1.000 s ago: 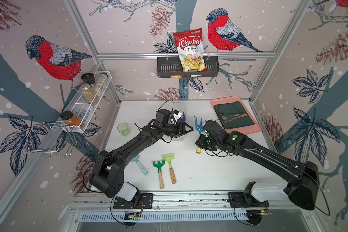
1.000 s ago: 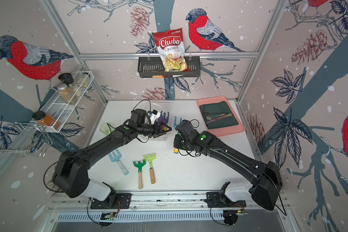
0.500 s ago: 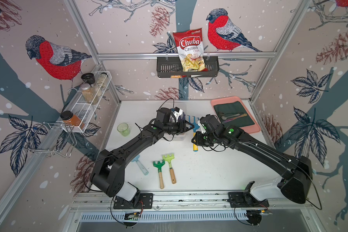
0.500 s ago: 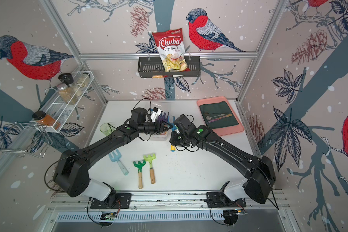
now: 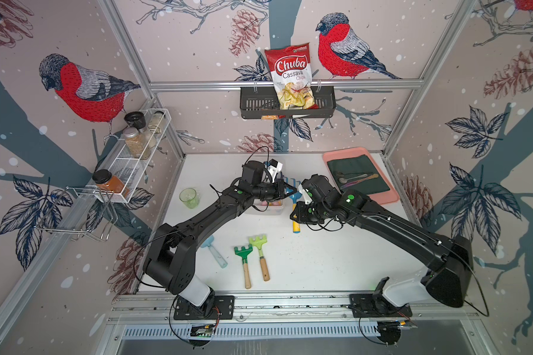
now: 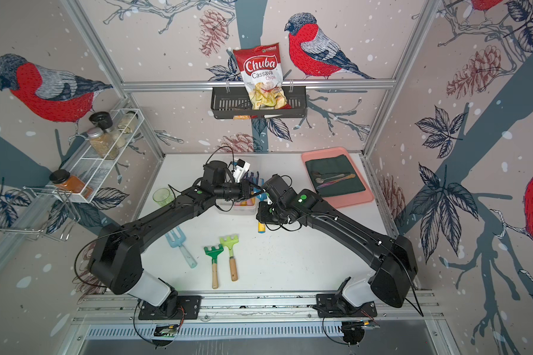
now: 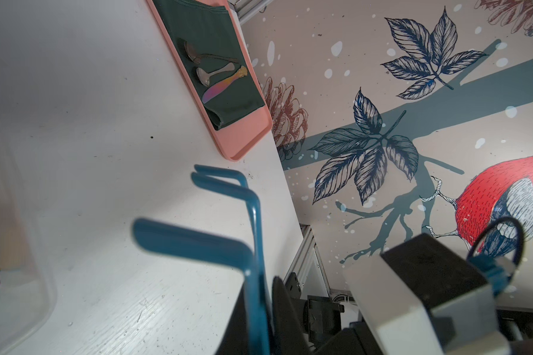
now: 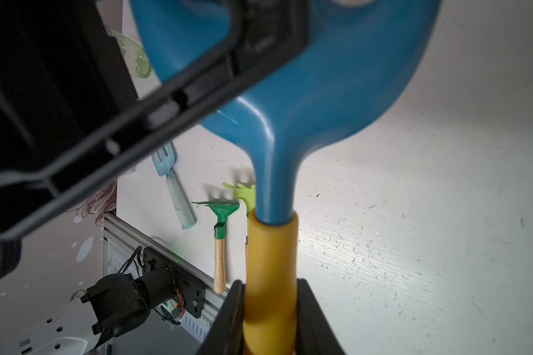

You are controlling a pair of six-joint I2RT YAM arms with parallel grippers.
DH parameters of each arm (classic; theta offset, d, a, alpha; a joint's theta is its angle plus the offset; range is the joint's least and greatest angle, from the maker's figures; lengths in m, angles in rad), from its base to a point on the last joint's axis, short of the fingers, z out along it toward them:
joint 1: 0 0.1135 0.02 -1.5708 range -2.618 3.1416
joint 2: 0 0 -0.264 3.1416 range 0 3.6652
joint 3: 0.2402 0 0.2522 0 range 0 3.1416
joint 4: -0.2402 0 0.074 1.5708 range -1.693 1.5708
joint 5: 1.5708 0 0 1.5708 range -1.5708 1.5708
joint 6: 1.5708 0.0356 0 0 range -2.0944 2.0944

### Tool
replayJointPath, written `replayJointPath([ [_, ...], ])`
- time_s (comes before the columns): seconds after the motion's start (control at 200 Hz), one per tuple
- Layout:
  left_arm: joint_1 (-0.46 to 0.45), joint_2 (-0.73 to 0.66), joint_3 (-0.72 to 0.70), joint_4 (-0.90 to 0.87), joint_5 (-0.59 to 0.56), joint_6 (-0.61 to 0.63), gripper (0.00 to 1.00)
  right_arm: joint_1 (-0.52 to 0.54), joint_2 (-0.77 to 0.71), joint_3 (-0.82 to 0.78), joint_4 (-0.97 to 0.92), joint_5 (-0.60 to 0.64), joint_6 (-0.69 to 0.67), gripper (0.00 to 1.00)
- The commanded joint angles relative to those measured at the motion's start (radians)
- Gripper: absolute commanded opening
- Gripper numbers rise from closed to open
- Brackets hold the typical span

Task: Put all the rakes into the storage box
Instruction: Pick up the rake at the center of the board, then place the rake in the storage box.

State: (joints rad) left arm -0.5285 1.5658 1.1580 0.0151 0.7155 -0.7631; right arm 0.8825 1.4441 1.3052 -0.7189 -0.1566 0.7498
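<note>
The rake point(image 5: 294, 198) has a blue pronged head and a yellow handle point(image 6: 261, 228), and it hangs above the table between both arms. My right gripper point(image 8: 270, 287) is shut on the yellow handle point(image 8: 271, 252). My left gripper point(image 7: 260, 296) is shut on the flat blue head point(image 7: 257, 246), with the prongs point(image 7: 219, 184) sticking out past its fingers. In both top views the left gripper point(image 5: 285, 192) point(image 6: 252, 192) meets the right gripper point(image 5: 299, 215) point(image 6: 263, 215) beside the storage box point(image 5: 276, 211) point(image 6: 243, 211). This clear tub holds coloured items and is partly hidden under my left wrist.
A dark green rake point(image 5: 243, 261), a light green rake point(image 5: 260, 255) and a pale blue fork point(image 5: 216, 255) lie near the front. A green cup point(image 5: 189, 197) stands at the left. A pink tray point(image 5: 382, 199) with cloth and cutlery lies at the back right. A black basket point(image 5: 253, 104) hangs on the back wall.
My right arm carried the rake left, towards the storage box and the left gripper. The left gripper, open before, has shut on the rake's blue head.
</note>
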Motion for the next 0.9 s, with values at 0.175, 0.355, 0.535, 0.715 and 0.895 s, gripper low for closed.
replayJointPath([
  [0.175, 0.0, 0.017, 0.041, -0.032, -0.036, 0.057, 0.0, -0.025, -0.051, -0.008, 0.035, 0.009, 0.007, 0.51],
  [0.355, 0.052, 0.043, 0.114, -0.126, -0.024, 0.124, 0.0, -0.057, -0.109, -0.015, 0.024, 0.016, 0.023, 0.78],
  [0.535, 0.175, 0.14, 0.316, -0.401, -0.046, 0.325, 0.0, -0.103, -0.186, -0.069, 0.022, 0.02, 0.032, 0.85],
  [0.715, 0.267, 0.279, 0.512, -0.593, -0.147, 0.477, 0.0, -0.139, -0.266, -0.131, 0.042, 0.017, 0.038, 0.86],
  [0.895, 0.321, 0.447, 0.736, -0.772, -0.205, 0.576, 0.0, -0.168, -0.295, -0.176, 0.059, 0.008, 0.034, 0.86],
])
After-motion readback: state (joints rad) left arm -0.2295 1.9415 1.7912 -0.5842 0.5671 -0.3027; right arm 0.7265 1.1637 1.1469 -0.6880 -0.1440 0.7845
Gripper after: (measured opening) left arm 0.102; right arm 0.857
